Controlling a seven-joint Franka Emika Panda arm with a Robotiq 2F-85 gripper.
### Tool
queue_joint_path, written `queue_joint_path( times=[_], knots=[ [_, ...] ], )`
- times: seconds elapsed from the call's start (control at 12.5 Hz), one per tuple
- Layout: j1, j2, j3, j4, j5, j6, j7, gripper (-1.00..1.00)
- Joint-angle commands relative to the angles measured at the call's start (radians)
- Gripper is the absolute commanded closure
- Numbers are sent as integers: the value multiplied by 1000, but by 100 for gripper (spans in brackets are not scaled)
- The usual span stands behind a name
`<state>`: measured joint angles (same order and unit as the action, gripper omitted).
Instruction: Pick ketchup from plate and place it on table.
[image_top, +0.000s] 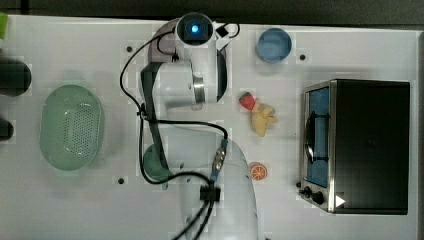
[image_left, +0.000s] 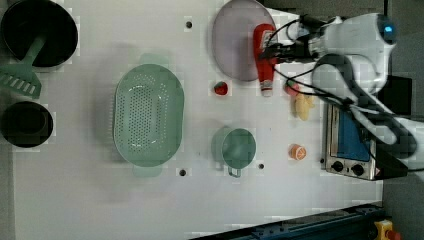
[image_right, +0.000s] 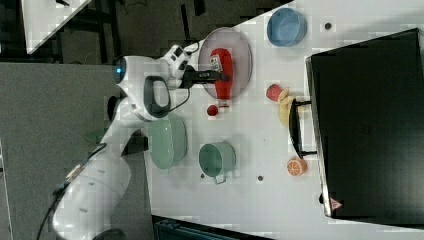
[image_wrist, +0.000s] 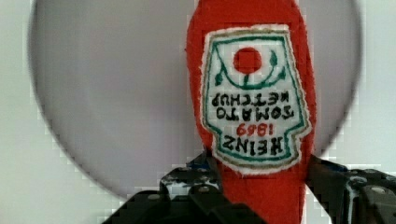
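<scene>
While the green basket (image_left: 148, 114) sits well to the left view's left w/ two dark pots (image_left: 39, 31) beyond it, the task stuff is toward the left view's right. Going left to right in the left view: small red strawberry piece (image_left: 220, 88) on the white table (image_left: 100, 200), green cup (image_left: 236, 148) nearer the lower edge, then the lilac-grey plate (image_left: 234, 40). Ketchup (image_left: 264, 52) is held above the plate's right rim, pale tip hanging past the edge over the table. Gripper (image_left: 272, 52) reaches in from the left view's right, jaws closed on the bottle's body; wrist view shows a finger (image_wrist: 201, 186) pressed on each side of the ketchup, just by the label. Further right: yellow piece (image_left: 302, 106), orange slice (image_left: 297, 151), toaster oven (image_left: 350, 145).
</scene>
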<state>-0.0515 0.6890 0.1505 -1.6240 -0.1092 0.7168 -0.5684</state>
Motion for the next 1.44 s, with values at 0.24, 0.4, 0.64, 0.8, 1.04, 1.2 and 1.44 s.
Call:
queue_joint_path(
  times=[0.24, 0.4, 0.64, 0.8, 1.04, 1.2, 1.44],
  knots=[
    [-66, -269, 8, 45, 107, -183, 64, -16],
    [-92, -332, 2, 43, 173, -284, 64, -16],
    [-120, -420, -35, 18, 181, -374, 64, -16],
    [-124, -477, -69, -41, 181, -426, 71, -16],
    [-125, -559, -92, -170, 180, -405, 108, -16],
    [-120, -615, -88, -268, 179, -365, 145, -16],
    [-114, -680, -73, -423, 178, -268, 206, -16]
  ],
)
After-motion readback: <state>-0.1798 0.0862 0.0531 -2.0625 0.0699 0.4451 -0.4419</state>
